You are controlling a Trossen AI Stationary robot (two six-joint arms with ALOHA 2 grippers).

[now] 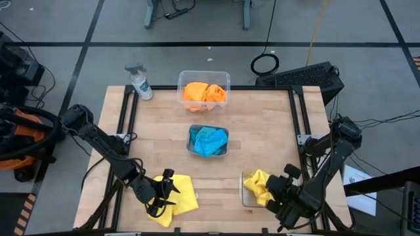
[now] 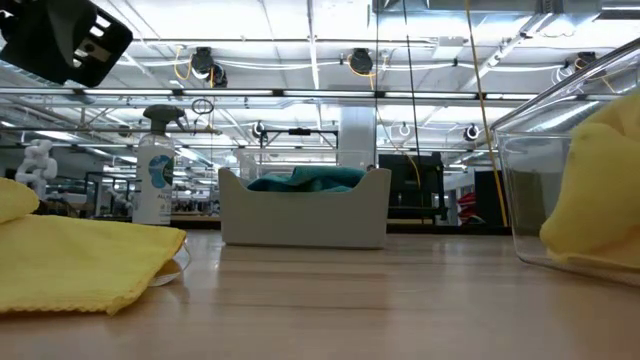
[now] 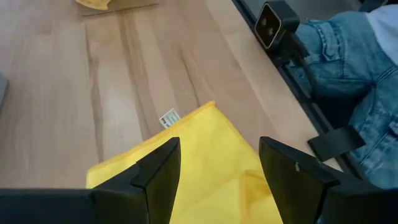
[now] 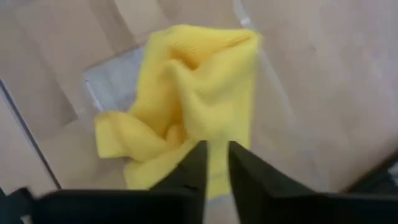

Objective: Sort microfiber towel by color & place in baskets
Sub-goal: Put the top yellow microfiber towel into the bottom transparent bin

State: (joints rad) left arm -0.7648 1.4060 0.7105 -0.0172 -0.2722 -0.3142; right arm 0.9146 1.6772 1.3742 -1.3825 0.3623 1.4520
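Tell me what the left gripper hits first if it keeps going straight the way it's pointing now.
Most likely the yellow towel lying flat on the table. The left gripper is open above it, and the left wrist view looks past the fingers straight onto the cloth. How far above it sits is unclear.

Two orange towels (image 1: pixel 204 93) sit bunched in the clear basket (image 1: pixel 204 77) at 12 o'clock. Turquoise towels (image 1: pixel 209 141) fill the small greyish basket (image 1: pixel 191 147) at centre. One yellow towel (image 1: pixel 180 193) lies flat at 7 o'clock; another (image 1: pixel 258 185) rumples in the clear basket (image 1: pixel 243 198) at 5 o'clock.
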